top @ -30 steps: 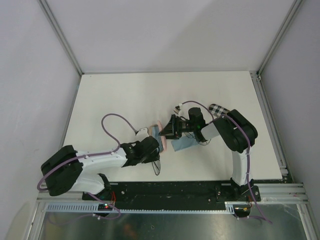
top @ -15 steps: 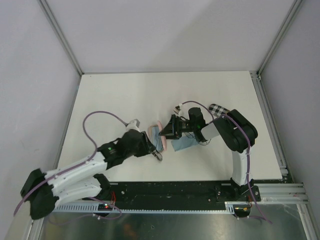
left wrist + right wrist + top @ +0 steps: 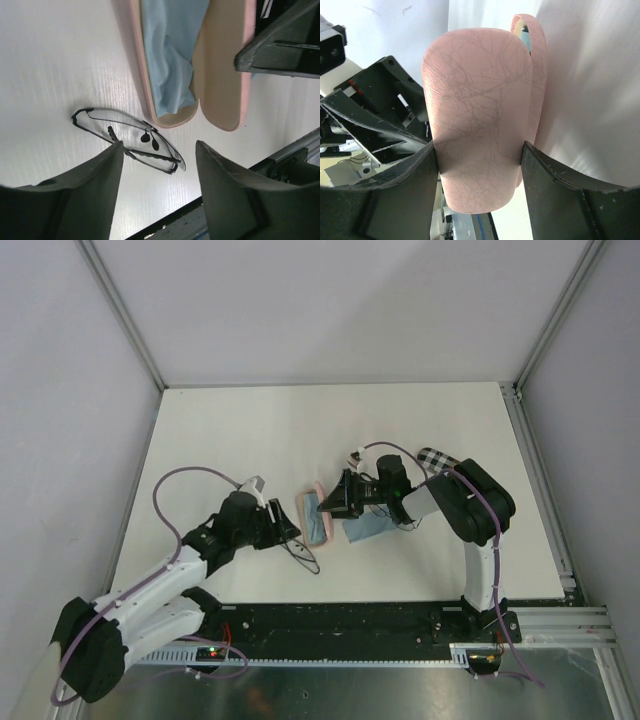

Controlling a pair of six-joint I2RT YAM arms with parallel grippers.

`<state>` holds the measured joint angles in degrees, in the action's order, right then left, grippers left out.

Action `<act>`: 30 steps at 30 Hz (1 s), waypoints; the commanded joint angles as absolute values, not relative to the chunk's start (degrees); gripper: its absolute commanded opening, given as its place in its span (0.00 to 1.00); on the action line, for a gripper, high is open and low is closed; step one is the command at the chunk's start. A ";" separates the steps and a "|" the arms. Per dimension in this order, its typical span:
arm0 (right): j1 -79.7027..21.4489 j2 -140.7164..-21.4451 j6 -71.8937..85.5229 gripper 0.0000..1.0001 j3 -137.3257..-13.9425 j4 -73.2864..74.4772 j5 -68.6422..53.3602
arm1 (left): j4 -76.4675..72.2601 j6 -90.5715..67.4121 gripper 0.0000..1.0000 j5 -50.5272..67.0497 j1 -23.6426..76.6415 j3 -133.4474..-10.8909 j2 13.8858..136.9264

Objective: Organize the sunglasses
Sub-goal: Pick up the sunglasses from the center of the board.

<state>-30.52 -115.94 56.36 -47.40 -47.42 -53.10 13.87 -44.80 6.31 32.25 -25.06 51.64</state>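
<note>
Dark wire-framed sunglasses with clear lenses (image 3: 130, 142): laid on white surface (image 3: 230, 430), just beside open pink oblong case (image 3: 220, 75). Left gripper (image 3: 288, 531) spread wide above; the bridge is best pinched lightly. Case clamped by right gripper (image 3: 480, 150).

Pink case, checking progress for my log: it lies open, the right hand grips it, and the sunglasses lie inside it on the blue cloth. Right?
Not quite. The sunglasses lie on the table beside the pink case, not inside it, as the left wrist view shows. Only the blue cloth is in the open case. The right hand does grip it.
</note>
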 commanded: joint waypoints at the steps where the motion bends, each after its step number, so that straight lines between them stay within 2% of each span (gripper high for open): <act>1: -30.24 -115.06 55.82 0.47 -48.49 -49.05 -54.40 | 11.35 -42.73 0.68 9.01 30.75 -24.91 53.96; 5: -30.02 -115.05 55.65 0.47 -48.45 -48.93 -54.43 | 13.06 -47.25 0.82 7.61 30.33 -23.10 51.97; 8: -29.87 -115.20 55.68 0.47 -48.44 -49.04 -54.47 | 13.44 -52.08 0.85 7.12 30.39 -20.44 48.64; 12: -29.76 -115.70 56.15 0.47 -48.48 -49.77 -54.64 | 13.64 -58.47 0.82 5.51 31.50 -16.60 44.33; 14: -29.79 -115.96 56.45 0.47 -48.49 -50.26 -54.73 | 14.18 -62.63 0.85 3.46 33.10 -15.47 43.01; 17: -29.75 -116.29 56.88 0.47 -48.45 -50.91 -54.75 | 14.32 -69.46 0.94 -1.99 37.15 -14.77 42.70; 22: -29.78 -116.60 57.69 0.47 -48.51 -52.10 -54.91 | 15.92 -82.12 0.99 -11.96 44.74 -18.30 49.36; 27: -29.73 -116.19 57.69 0.47 -48.49 -51.98 -54.94 | 22.23 -91.77 1.00 -13.13 47.09 -24.43 61.88; 30: -29.67 -115.94 57.84 0.47 -48.49 -51.92 -55.21 | 24.07 -94.43 1.00 -14.42 47.33 -25.88 64.11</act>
